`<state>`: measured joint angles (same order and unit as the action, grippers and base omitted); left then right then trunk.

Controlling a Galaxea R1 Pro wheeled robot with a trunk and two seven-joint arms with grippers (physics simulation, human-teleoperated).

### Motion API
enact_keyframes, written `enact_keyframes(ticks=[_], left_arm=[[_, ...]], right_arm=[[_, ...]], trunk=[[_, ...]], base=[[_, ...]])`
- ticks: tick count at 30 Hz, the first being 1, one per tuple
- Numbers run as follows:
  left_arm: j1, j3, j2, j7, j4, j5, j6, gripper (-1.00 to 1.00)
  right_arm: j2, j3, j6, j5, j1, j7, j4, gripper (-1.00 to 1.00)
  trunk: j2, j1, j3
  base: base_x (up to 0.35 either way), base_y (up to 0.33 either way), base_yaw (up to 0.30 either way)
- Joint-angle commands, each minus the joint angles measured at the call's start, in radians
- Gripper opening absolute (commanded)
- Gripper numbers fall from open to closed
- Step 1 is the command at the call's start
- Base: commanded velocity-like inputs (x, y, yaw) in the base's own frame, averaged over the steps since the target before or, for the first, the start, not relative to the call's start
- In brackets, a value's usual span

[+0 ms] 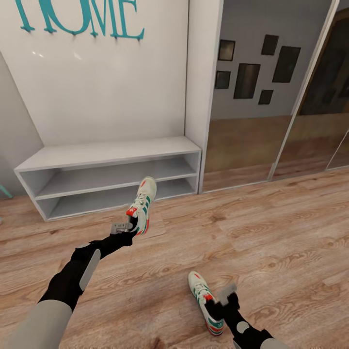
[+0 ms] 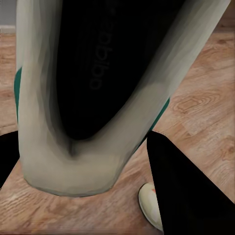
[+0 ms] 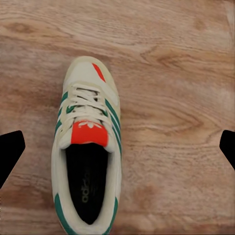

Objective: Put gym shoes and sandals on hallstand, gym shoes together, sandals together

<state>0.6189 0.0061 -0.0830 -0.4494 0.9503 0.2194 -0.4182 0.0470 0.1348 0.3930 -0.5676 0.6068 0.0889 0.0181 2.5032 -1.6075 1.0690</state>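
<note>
My left gripper [image 1: 126, 227] is shut on the heel of one white gym shoe [image 1: 142, 203] with green stripes, held toe-up above the corridor floor [image 1: 271, 228] in front of the hallstand [image 1: 106, 156]. In the left wrist view the shoe's dark opening [image 2: 93, 73] sits between the black fingers [image 2: 186, 191]. The other gym shoe [image 1: 206, 303] lies flat on the floor near my right arm. My right gripper [image 1: 224, 296] hovers open over that shoe [image 3: 88, 156], which sits nearer one of the widely spread fingers [image 3: 10, 152]. The sandals are out of view.
The hallstand's low two-tier base stands against a white wall with teal letters [image 1: 80, 19]; its shelves are bare. Mirrored sliding doors [image 1: 247, 145] stand to its right. The second shoe's toe [image 2: 149, 205] shows below the held one. Open wood floor stretches to the right.
</note>
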Motion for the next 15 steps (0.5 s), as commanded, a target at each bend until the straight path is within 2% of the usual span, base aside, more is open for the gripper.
enact_keyframes(ticks=[1,13,15], left_arm=[[0.001,0.001,0.0,-0.002,0.001,0.011,-0.008,-1.0],[0.001,0.0,0.0,-0.002,-0.001,0.01,-0.008,-1.0],[0.001,0.0,0.0,-0.002,0.0,0.009,-0.008,-1.0]], right_arm=[[0.0,0.008,0.003,-0.011,0.001,0.005,-0.001,1.0],[-0.001,0.008,0.003,-0.011,0.001,0.006,-0.001,1.0],[-0.001,0.008,0.003,-0.011,0.001,0.006,-0.001,1.0]], trunk=[[0.001,0.0,0.006],[0.004,-0.006,0.071],[0.004,-0.006,0.074]], base=[[0.0,0.0,0.063],[0.0,0.0,0.086],[0.0,0.0,0.069]])
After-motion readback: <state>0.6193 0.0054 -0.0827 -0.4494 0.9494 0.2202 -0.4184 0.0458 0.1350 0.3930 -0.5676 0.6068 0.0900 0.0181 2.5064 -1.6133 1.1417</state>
